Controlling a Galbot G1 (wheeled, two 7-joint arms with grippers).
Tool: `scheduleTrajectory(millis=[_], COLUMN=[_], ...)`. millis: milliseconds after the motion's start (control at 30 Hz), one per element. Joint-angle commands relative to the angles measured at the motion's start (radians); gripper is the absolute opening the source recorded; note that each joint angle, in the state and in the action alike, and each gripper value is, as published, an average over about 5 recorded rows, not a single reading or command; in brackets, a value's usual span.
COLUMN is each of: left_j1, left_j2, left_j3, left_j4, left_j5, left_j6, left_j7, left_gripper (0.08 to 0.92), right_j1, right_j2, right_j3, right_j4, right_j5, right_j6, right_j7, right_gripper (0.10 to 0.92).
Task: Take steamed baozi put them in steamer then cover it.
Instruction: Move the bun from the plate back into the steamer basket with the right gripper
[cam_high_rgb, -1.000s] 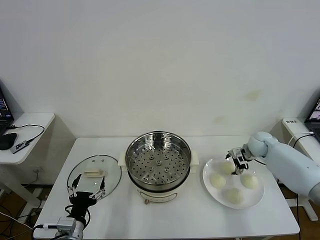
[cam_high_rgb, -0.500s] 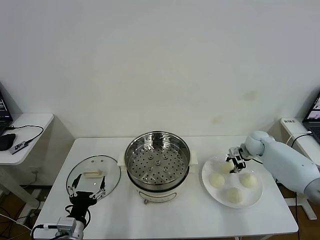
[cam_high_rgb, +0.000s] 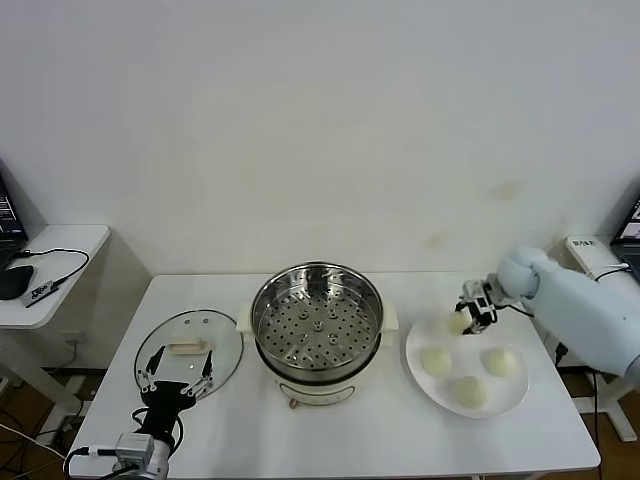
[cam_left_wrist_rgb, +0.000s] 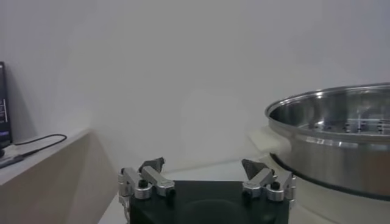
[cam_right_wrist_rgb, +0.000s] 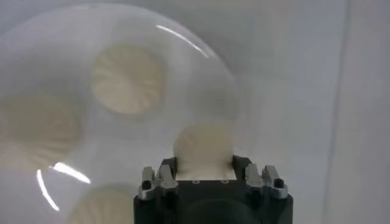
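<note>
The steel steamer (cam_high_rgb: 317, 330) stands open at the table's middle, its perforated tray empty; its rim also shows in the left wrist view (cam_left_wrist_rgb: 341, 140). The glass cover (cam_high_rgb: 190, 355) lies flat to its left. My right gripper (cam_high_rgb: 470, 312) is shut on one baozi (cam_high_rgb: 459, 323) and holds it just above the back of the white plate (cam_high_rgb: 420, 385). In the right wrist view the held baozi (cam_right_wrist_rgb: 203, 147) sits between the fingers of my right gripper (cam_right_wrist_rgb: 204, 165). Three baozi (cam_high_rgb: 435, 361) stay on the plate. My left gripper (cam_high_rgb: 175, 385) is open and empty at the cover's front edge, also seen in its wrist view (cam_left_wrist_rgb: 204, 167).
A low side table (cam_high_rgb: 40, 270) with a mouse and cables stands left of the white table. Another stand (cam_high_rgb: 600, 255) is at the far right. The white wall is close behind the table.
My right gripper has risen a little from the plate with the back baozi in it. The left arm has not moved.
</note>
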Motion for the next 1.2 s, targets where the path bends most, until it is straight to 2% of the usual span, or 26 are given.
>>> scheduleTrajectory(millis=[33, 333, 667, 800, 967, 1200], left_j1=[0.0, -0.013, -0.018, -0.016, -0.014, -0.011], left_j2=[0.001, 0.009, 0.015, 0.016, 0.011, 0.0], left_j3=[0.0, 0.003, -0.011, -0.021, -0.029, -0.037], left_j4=[0.0, 0.002, 0.007, 0.008, 0.005, 0.002], left_j5=[0.0, -0.019, -0.031, -0.037, -0.039, -0.038], left_j6=[0.0, 0.001, 0.001, 0.0, 0.0, -0.003], left_j7=[0.001, 0.001, 0.002, 0.002, 0.003, 0.004], left_gripper=[0.823, 0.823, 0.823, 0.823, 0.823, 0.823], right_j1=[0.261, 0.516, 0.488, 0.448, 0.422, 0.394], right_j2=[-0.023, 0.139, 0.355, 0.43, 0.503, 0.542], right_j3=[-0.152, -0.327, -0.391, -0.418, -0.455, -0.488], right_j4=[0.087, 0.114, 0.133, 0.12, 0.066, 0.044], right_j5=[0.136, 0.315, 0.382, 0.362, 0.267, 0.148], right_j6=[-0.02, -0.031, 0.01, 0.074, 0.197, 0.29], right_j7=[-0.006, 0.01, 0.087, 0.121, 0.15, 0.161], right_gripper=[0.577, 0.577, 0.577, 0.577, 0.577, 0.577])
